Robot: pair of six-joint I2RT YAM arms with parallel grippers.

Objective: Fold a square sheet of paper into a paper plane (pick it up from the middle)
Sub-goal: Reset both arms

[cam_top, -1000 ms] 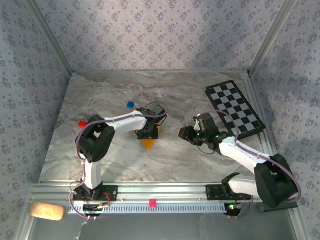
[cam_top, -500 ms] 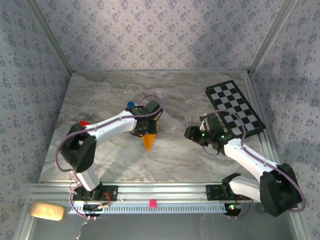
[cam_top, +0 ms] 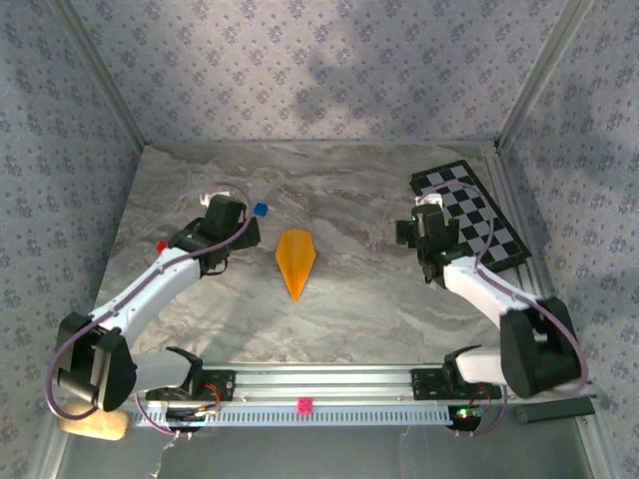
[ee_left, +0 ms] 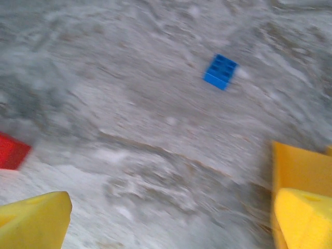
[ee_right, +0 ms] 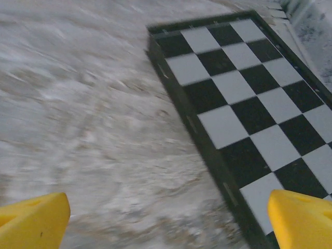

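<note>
Stretched forward and angled apart, with left gripper and right gripper both gaping wide and holding nothing between yellow fingers.

A lab-like robot test booth. Aluminium frame posts hold floral-patterned wall panels around a marble-look table. Two robot arms bolt to a slotted rail

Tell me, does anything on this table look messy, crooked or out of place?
Nothing is spilled or damaged. The paper plane lies flat mid-table, its point toward the arms. The checkered board sits askew to the table's right edge, and a blue cube and red cube lie loose left of the plane.
</note>
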